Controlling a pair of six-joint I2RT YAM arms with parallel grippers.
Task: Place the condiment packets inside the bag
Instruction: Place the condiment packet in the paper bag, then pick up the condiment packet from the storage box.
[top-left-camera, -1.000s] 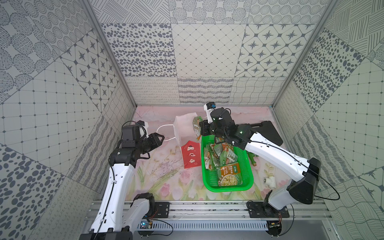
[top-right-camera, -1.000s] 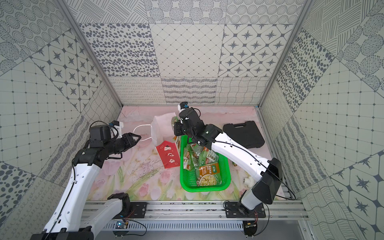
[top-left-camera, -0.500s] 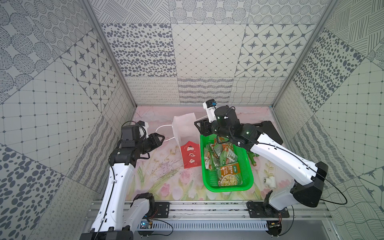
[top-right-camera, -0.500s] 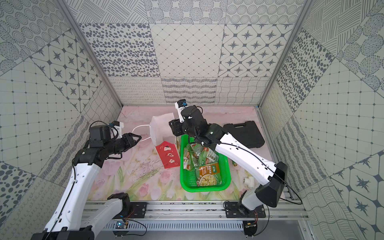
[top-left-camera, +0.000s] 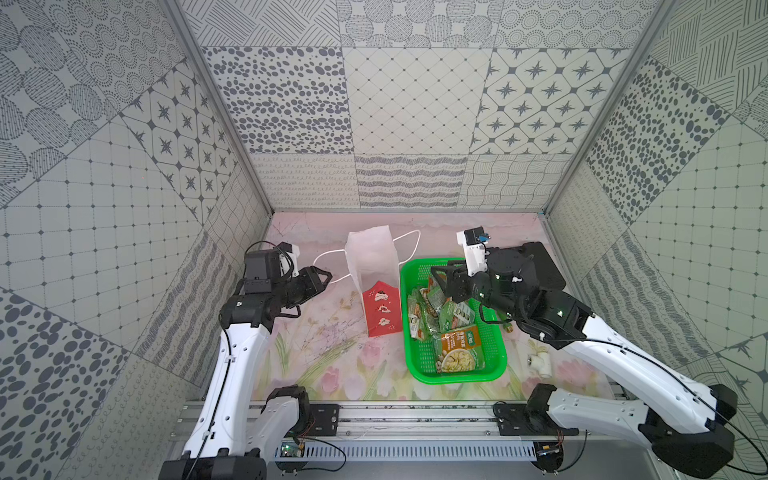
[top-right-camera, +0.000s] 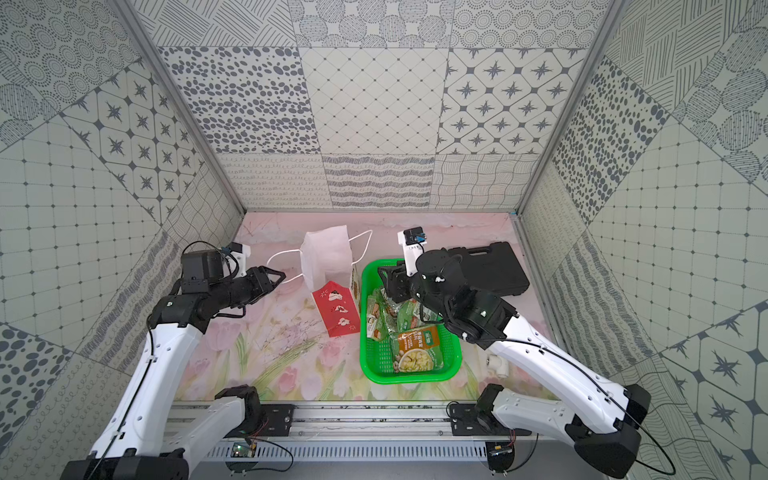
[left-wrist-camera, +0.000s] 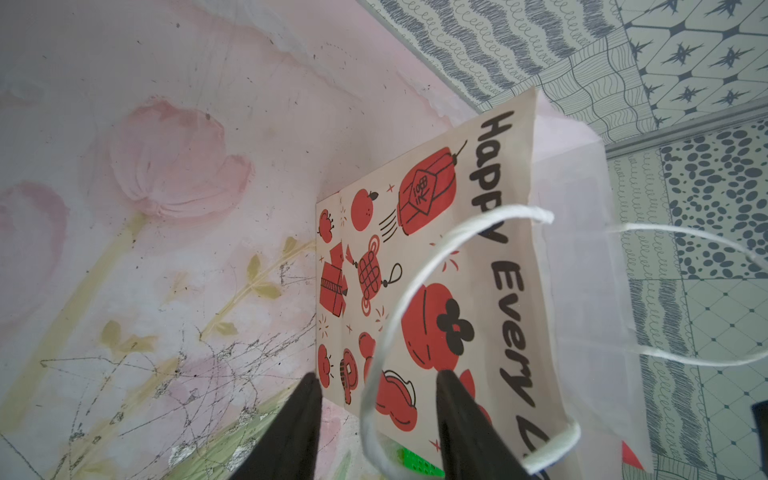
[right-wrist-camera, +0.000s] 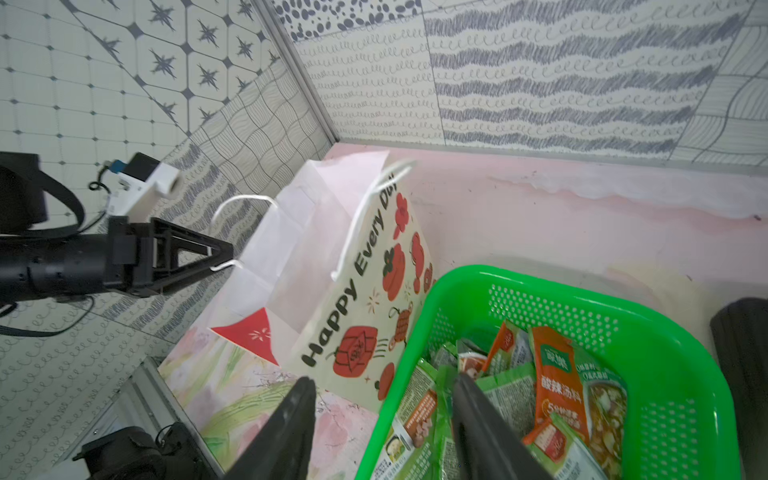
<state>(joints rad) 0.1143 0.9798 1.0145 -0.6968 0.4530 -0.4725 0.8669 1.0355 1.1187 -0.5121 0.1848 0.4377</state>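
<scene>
left gripper (top-left-camera: 327, 275) parted round bag (top-left-camera: 371, 257) handle (left-wrist-camera: 519, 210), right gripper (right-wrist-camera: 382, 384) parted, empty, over basket (top-left-camera: 457, 378) of packets (top-left-camera: 457, 349)

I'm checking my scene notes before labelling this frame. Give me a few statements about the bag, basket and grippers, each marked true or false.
1. The bag stands beside the green basket. True.
2. The right gripper is shut on a packet. False: its jaws are apart and hold nothing.
3. Several condiment packets lie in the basket. True.
4. The black case sits inside the basket. False: it lies on the table outside it.
5. The left gripper is open at the bag's cord handle. True.
</scene>
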